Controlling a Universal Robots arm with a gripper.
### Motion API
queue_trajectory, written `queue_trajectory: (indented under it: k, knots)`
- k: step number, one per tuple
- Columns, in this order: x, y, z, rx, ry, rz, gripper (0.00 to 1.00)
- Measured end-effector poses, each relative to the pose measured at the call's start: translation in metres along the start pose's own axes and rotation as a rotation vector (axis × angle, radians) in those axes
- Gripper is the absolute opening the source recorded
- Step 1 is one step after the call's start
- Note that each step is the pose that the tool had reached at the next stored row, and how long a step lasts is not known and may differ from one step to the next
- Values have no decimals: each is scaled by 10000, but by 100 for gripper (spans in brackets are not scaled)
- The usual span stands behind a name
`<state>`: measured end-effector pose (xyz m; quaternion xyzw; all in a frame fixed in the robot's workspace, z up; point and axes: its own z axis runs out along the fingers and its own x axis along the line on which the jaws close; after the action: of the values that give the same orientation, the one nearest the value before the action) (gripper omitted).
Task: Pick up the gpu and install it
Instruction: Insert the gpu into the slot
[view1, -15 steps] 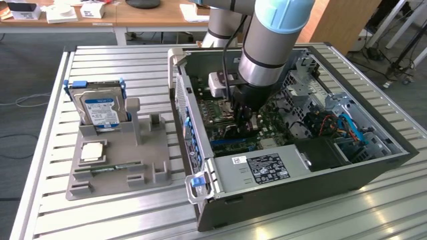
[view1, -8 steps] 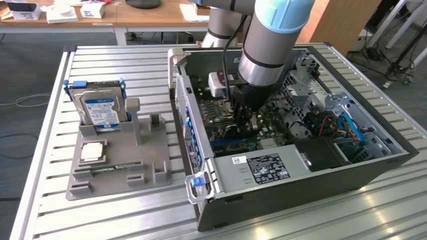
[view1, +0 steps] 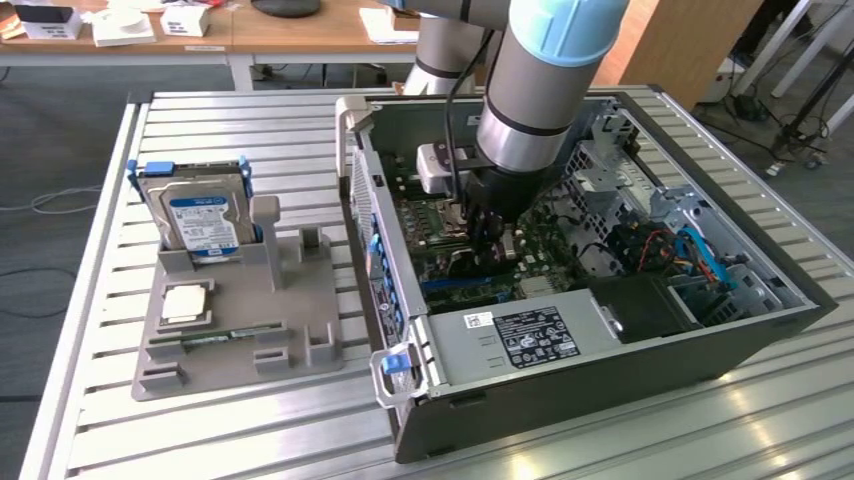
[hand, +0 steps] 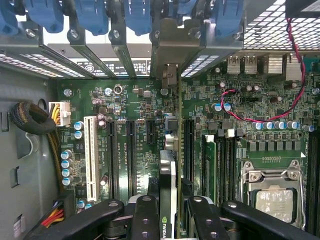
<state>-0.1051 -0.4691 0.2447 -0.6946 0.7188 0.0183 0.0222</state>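
The arm reaches down into the open computer case, which lies on its side on the slatted metal bench, and the claw sits low over the green motherboard. In the wrist view the claw is closed on the gpu, its black fingers pressed to either side of the card. The gpu is seen edge-on: a thin, flat card standing upright on its long edge, with a black face, a pale silvery strip along its top and a thin green board edge beside that (a small green maker's logo shows on the black part near the claw). Its far end carries a grey metal bracket that reaches the row of rear slot openings under the blue clips. The card stands among the long black expansion slots, to one side of the white slot and between it and the processor socket; whether its lower edge is seated in a slot I cannot tell. A red and black wire loops across the board beyond the card. On the exterior view's left, well apart from the case, a grey holder keeps a blue-labelled hard drive upright.
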Motion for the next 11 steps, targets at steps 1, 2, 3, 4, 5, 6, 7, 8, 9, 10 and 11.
queue_trajectory:
  k: [1, 2, 3, 4, 5, 6, 7, 8, 9, 10, 11]
  knots:
    - [0, 0, 2, 0, 4, -1, 27]
    - [0, 0, 4, -1, 8, -1, 27]
    - [1, 0, 6, -1, 10, -1, 27]
    - [1, 0, 8, -1, 10, 0, 27]
    - [1, 1, 14, 1, 4, 0, 27]
    - [0, 1, 17, 1, 2, 0, 27]
    - [1, 1, 16, 1, 3, 1, 27]
    - [0, 1, 16, 1, 4, 1, 27]
    - [0, 1, 16, 1, 4, 0, 27]
    - [0, 1, 17, 1, 4, 1, 27]
    - [0, 0, 17, 1, 4, 0, 27]
